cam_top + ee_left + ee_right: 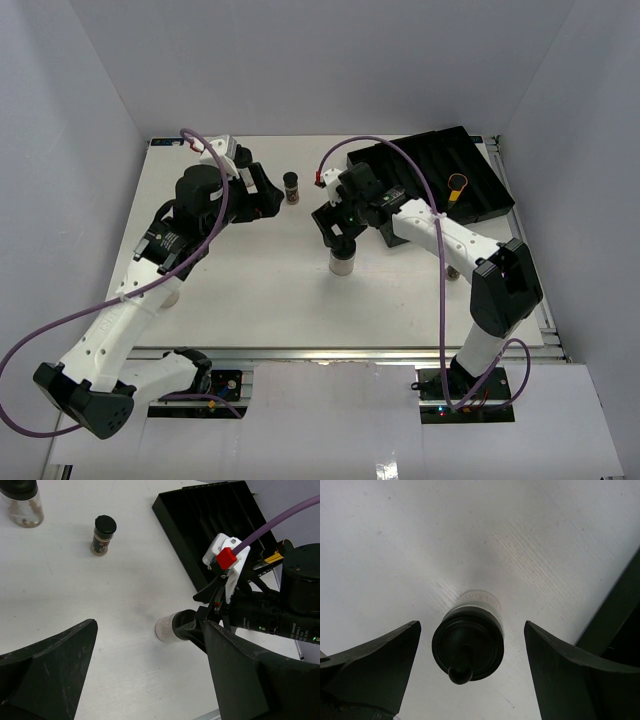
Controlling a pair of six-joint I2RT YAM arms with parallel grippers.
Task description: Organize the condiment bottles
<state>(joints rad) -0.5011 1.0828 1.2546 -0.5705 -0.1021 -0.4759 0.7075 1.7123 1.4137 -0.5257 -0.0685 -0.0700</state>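
Observation:
A whitish-grey jar (343, 262) with a black cap stands upright mid-table. My right gripper (335, 232) hovers just above it, open. In the right wrist view the jar (468, 642) sits between the spread fingers (385, 655), untouched. A dark brown jar (291, 187) stands at the back centre. My left gripper (268, 193) is open and empty just left of it. The left wrist view shows this brown jar (103, 536), another jar (22, 505) at the top left, and the whitish jar (165, 628). A yellow jar (458, 190) lies in the black tray (440, 150).
The black slotted tray sits at the back right, and its edge shows in the right wrist view (620, 615). A small jar-like object (452, 271) is partly hidden under the right forearm. White walls enclose the table on three sides.

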